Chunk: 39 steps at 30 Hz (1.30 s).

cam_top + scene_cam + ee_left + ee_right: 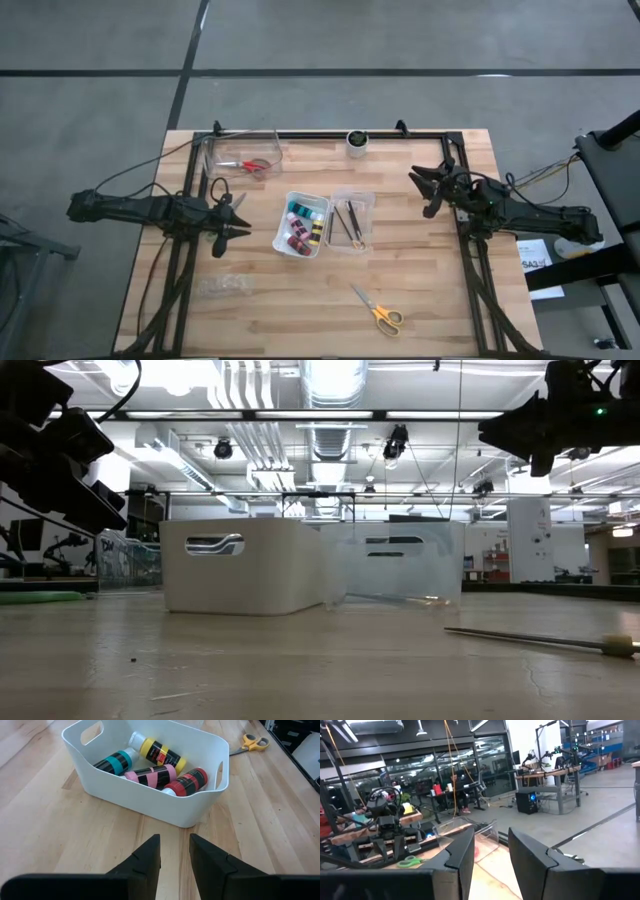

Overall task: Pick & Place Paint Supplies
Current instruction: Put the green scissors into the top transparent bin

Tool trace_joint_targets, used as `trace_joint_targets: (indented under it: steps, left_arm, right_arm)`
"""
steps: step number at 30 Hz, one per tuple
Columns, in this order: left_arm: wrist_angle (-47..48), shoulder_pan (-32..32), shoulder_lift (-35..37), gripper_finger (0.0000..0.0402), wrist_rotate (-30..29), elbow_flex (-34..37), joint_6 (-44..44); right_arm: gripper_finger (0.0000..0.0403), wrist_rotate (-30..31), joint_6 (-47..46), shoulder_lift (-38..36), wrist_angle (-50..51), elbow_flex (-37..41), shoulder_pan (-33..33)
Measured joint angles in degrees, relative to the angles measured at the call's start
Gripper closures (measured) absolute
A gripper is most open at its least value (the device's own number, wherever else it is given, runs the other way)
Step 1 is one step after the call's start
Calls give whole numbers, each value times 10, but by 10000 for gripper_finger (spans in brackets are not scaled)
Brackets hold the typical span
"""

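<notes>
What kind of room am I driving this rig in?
Likely a robotics lab or workshop: exposed ceiling ducts, another arm rig on a bench, desks with computers behind glass.

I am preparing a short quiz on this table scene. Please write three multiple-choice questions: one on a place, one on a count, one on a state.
1. Where do the yellow-handled scissors lie?
A. in the white bin
B. on the bare table
C. in the clear box

2. How many paint bottles are in the white bin?
A. two
B. four
C. six

3. What does the left gripper hold?
A. nothing
B. a brush
C. a bottle

Answers: 1 B, they rest on the wood near the front edge. 2 B, teal, yellow, pink and red bottles show. 3 A, its fingers stand apart with only table between.
</notes>
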<state>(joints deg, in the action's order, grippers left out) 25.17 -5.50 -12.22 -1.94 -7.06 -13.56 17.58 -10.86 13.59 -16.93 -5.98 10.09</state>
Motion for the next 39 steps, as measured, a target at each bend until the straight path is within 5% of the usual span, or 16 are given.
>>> trace_joint_targets:
  steps: [32, 39]
  left_arm:
    - [0, 0, 0, 294, 0, 0, 0]
    - [-3, 0, 0, 294, 0, 0, 59]
  right_arm:
    - [285, 0, 8, 1, 1, 0, 0]
    - [285, 0, 9, 1, 2, 0, 0]
